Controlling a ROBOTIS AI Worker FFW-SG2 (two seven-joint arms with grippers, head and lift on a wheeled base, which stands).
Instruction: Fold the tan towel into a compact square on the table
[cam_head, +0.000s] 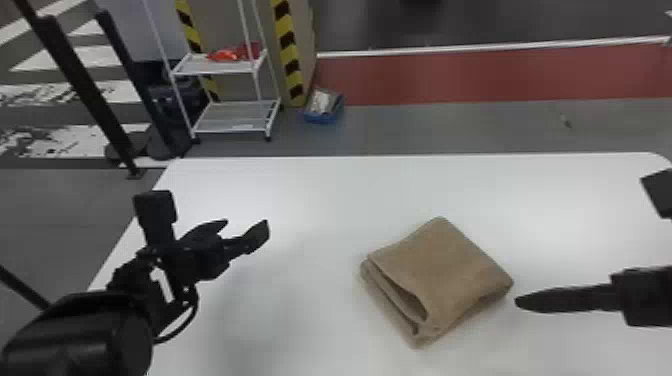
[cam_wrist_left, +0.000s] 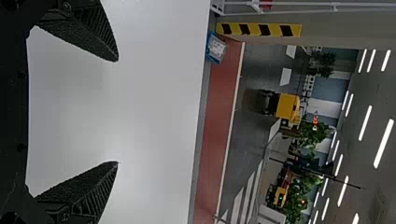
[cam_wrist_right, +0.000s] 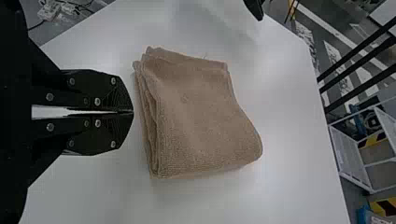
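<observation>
The left arm looms nearest the camera, to the near left of the tan towel; it reaches in over the white tabletop, and its end effector stands to the left of the towel, well apart from it; in its own wrist view the two black fingers are spread wide, with nothing held between them. The right end effector is just beside the towel, to its right; in its wrist view the fingers are pressed together at the tips, holding nothing; whether those tips touch the cloth, I cannot tell.

The towel lies on the tabletop, folded into a thick, roughly square bundle; one corner points toward the far edge, and stacked layers show along the near left side, with a gap between them. Beyond the towel, off to the left, stands a white cart; a blue box sits on the floor beside a striped pillar.
</observation>
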